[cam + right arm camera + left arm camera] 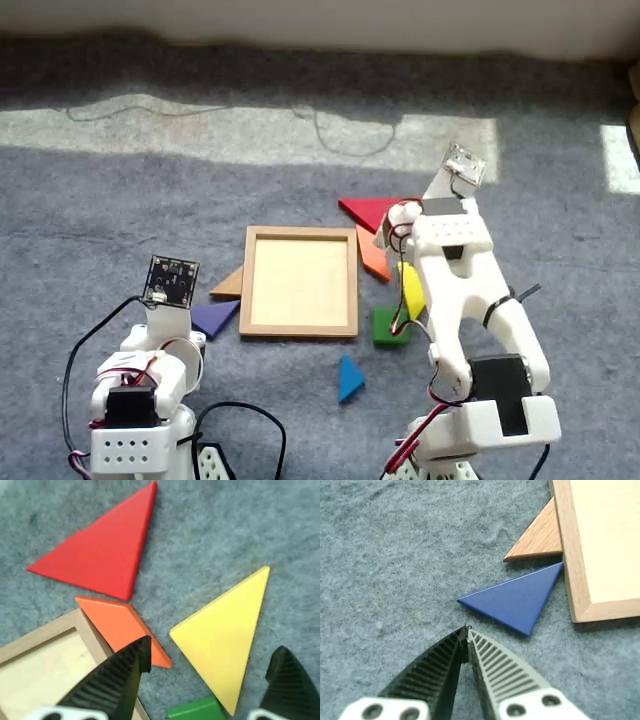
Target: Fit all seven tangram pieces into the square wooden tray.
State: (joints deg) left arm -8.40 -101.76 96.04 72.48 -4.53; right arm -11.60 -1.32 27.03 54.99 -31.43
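At the high view's lower left, the left claw is pinched together just short of the dark blue triangle, whose corner meets the square wooden tray at mid-frame. A small light-blue triangle lies below the tray. Right of the tray, the right claw gapes apart over the yellow triangle, beside the green square, the orange parallelogram and, farthest, the red triangle.

1. The tray is pale wood.
2. There are a red triangle, a yellow triangle, a light blue triangle, a dark blue triangle and a tan triangle.
3. An orange piece and a green square.
4. The tabletop is mottled grey.
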